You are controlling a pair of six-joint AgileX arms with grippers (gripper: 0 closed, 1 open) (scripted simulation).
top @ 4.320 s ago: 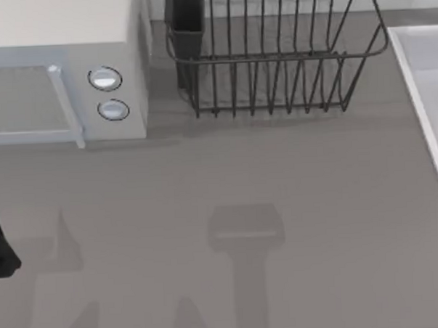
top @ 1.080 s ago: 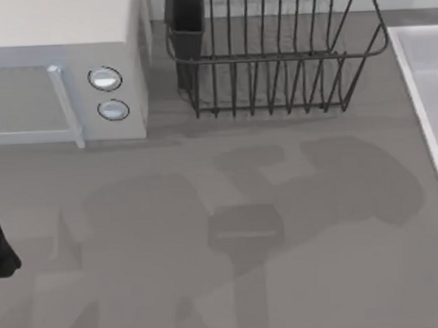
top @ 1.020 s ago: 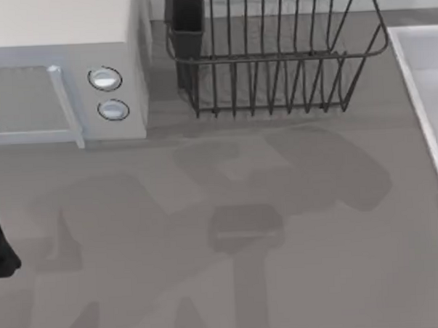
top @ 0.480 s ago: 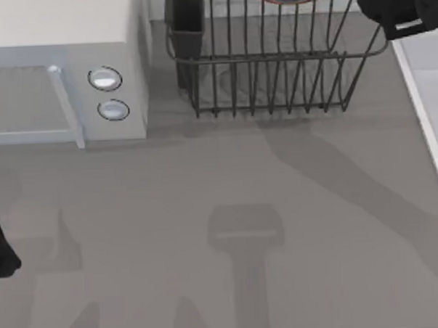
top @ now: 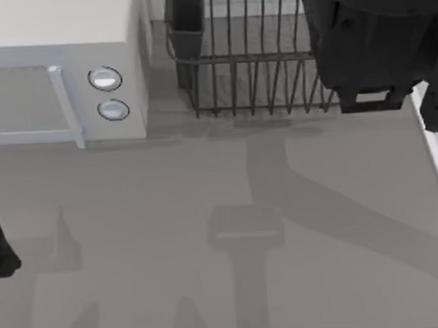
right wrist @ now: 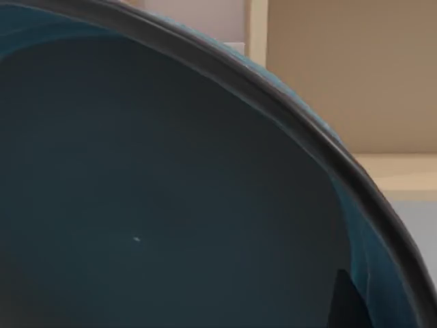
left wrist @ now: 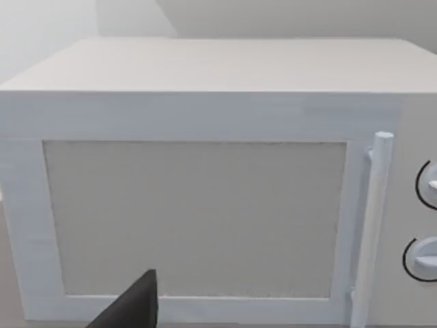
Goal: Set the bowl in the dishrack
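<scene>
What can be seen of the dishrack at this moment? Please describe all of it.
The dishrack is a dark grey wire rack with upright tines and a rail along its front. It stands on the grey table at the back, to the right of the white microwave. A dark rectangular utensil cup sits at its left corner. The right arm covers its right part.

The bowl (right wrist: 171, 205) is showing deep teal, the dishrack (top: 251, 75) dark grey, the microwave (top: 62, 62) white, the surface (top: 206, 208) plain grey.

The right arm (top: 373, 41) hides the dishrack's (top: 251, 68) right side.
</scene>
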